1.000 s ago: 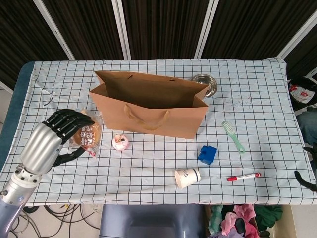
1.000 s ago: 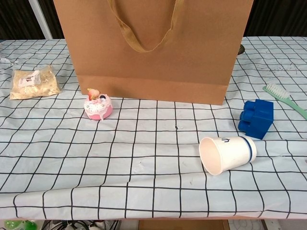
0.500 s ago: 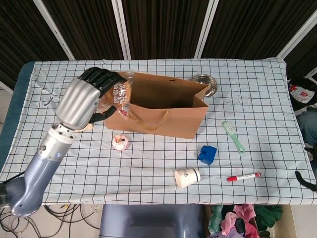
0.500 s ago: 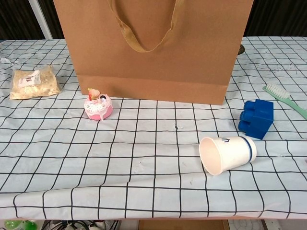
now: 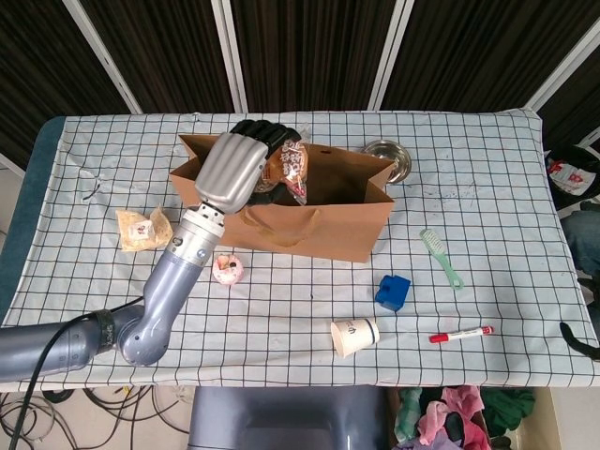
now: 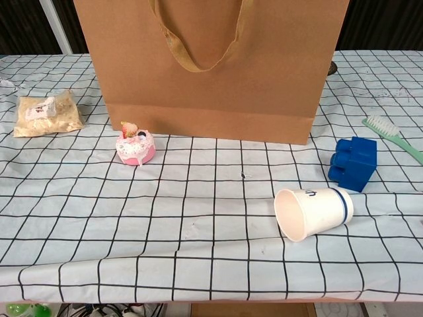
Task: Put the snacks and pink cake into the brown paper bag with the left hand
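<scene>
Our left robot hand (image 5: 234, 169) sits over the open mouth of the brown paper bag (image 5: 309, 220), fingers wrapped around a snack packet (image 5: 286, 169) that hangs just above the opening, toward the bag's 10 o'clock corner. Our right robot hand barely shows, at the right edge of the head view.

A second snack packet (image 5: 141, 230) lies on the tabletop (image 5: 487, 187) at about 9 o'clock from the bag, well apart from it. The pink cake (image 5: 228, 270) stands upright near the bag's front wall, at roughly 7 o'clock from the bag's middle. Both wait their turn, so we judge the task about a third along at best.

The risks from here, as we see them:
- The packet seems close to the bag's back rim. If we let go while it overlaps the rim, it may catch on the edge or tip outside instead of dropping in.
- Our forearm crosses the bag's front wall and handle. Pulling back low could drag the wall, fold it, or topple the bag, which stands free.
- A crinkly wrapper may cling to the fingers on release and come away with them.
- The cake is small and rounded with a soft-looking topping. A hard squeeze could deform it, and a loose one could roll it away.

Off to 3 and 5 o'clock lie a comb (image 5: 441, 258), a blue block (image 5: 392, 292), a paper cup (image 5: 354, 336) and a red pen (image 5: 460, 334); a metal bowl (image 5: 386, 157) sits behind the bag. None stands in our way.
</scene>
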Robot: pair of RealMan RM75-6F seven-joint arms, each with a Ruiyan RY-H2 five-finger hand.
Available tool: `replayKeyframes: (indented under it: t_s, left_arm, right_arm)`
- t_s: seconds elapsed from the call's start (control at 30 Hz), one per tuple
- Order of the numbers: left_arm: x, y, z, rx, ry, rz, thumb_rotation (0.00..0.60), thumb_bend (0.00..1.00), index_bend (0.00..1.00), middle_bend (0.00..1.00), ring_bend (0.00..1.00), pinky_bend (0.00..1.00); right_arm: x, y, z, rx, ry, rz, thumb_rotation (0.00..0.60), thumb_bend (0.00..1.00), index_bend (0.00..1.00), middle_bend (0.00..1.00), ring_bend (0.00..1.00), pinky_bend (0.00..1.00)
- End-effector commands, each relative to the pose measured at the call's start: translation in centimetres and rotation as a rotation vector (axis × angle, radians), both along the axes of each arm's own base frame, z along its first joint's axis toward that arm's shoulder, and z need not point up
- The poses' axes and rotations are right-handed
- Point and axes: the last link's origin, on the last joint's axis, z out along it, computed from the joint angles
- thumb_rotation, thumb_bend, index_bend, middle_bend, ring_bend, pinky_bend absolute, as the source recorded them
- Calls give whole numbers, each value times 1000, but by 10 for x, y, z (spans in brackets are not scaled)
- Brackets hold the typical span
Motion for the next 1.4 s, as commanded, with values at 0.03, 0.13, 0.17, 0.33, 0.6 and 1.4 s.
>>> replayKeyframes:
  t_s: [0.03, 0.13, 0.17, 0.33, 0.6, 1.4]
  left_arm:
    - [-6, 4, -2, 2, 25, 24, 600, 170, 276, 274, 165, 255]
    - [-16, 6, -1, -23, 54, 74, 600, 24, 173, 109, 22, 147]
    - [-20, 7, 1, -35, 48, 94, 600, 3, 143, 59, 1, 107]
    - [-22, 3, 19, -40, -6, 74, 600, 0, 121, 21, 0, 68]
    - [-43, -38, 61, 30, -53, -43, 600, 0, 173, 143, 24, 171]
    - [-261, -131, 2, -277, 111, 276, 600, 0, 135, 140, 42, 169]
  right_arm:
    - [-1, 0, 1, -4, -6, -2, 600, 210, 208, 110, 248, 332]
    - [-1, 0, 1, -6, -1, 1, 600, 210, 207, 110, 248, 332]
    - [0, 0, 1, -5, -3, 2, 600, 210, 207, 110, 248, 332]
    - [0, -1, -4, 14, 6, 0, 600, 211, 208, 110, 248, 332]
    - [2, -2, -10, 28, 18, 7, 600, 211, 208, 110, 248, 332]
    - [5, 0, -8, 16, 22, 9, 600, 211, 207, 110, 248, 332]
